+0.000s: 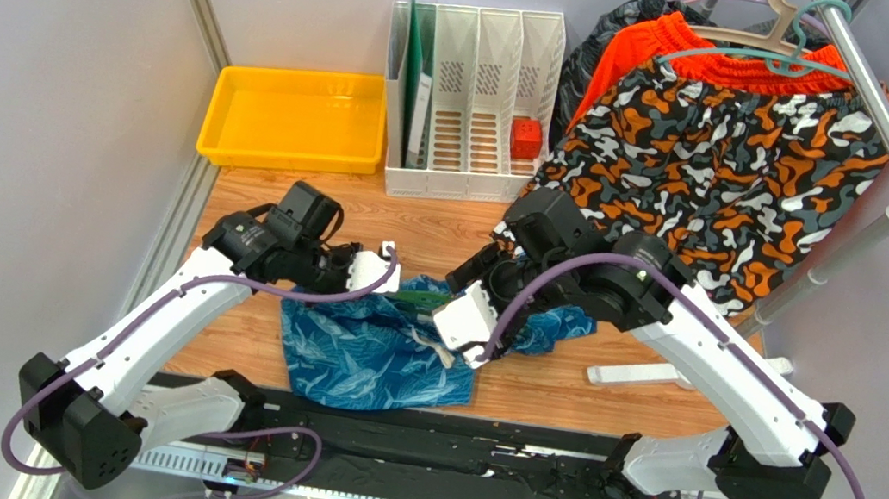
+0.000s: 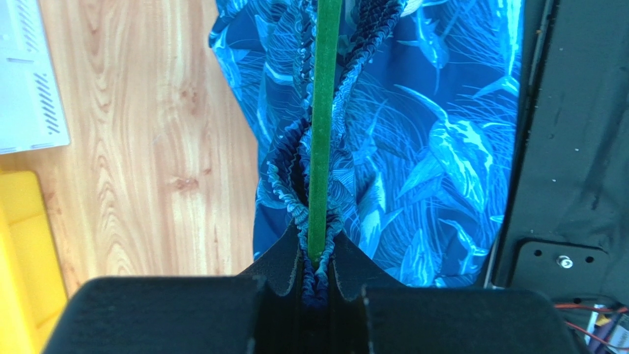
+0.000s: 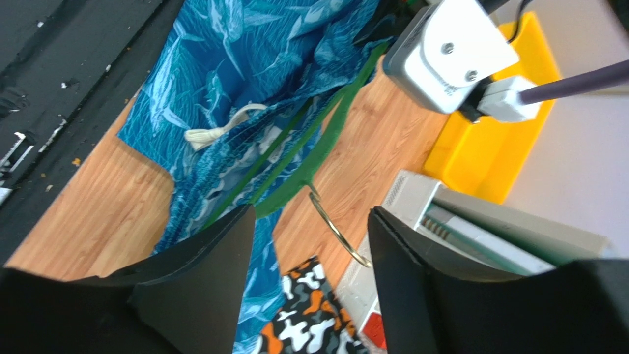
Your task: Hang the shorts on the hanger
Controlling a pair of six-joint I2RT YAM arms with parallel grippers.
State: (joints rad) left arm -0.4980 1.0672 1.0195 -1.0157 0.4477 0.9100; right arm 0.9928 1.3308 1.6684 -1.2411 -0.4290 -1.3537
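Blue shorts point(image 1: 377, 351) with a pale leaf-like print lie rumpled on the wood-grain bench point(image 1: 288, 195), close in front of the two arms. One leg spreads flat toward the near edge, while the rest bunches under the right arm.

A thin, flat, dark green hanger point(image 2: 322, 110) runs along the gathered elastic waistband, which puckers in tight ruffles around the bar. The left pincer point(image 2: 317, 262) is clamped on the end of that bar, with ruffled waistband pinched in beside it.

The right pincer point(image 3: 310, 214) stands wide and holds nothing. Its broad dark fingers point(image 3: 199, 280) sit either side of the hanger's curved wire hook point(image 3: 336, 225), which lies over bare wood beside the cloth. Whether they touch it cannot be told. A white knotted drawstring point(image 3: 218, 129) rests on the smooth fabric near the hanger's shoulder.

At the far side of the bench sit a glossy yellow tray point(image 1: 295, 118) and a white perforated file rack point(image 1: 484, 99). To the right, camouflage shorts point(image 1: 735, 173) and plain orange shorts point(image 1: 688, 42) hang from a pale round rail point(image 1: 881, 109).
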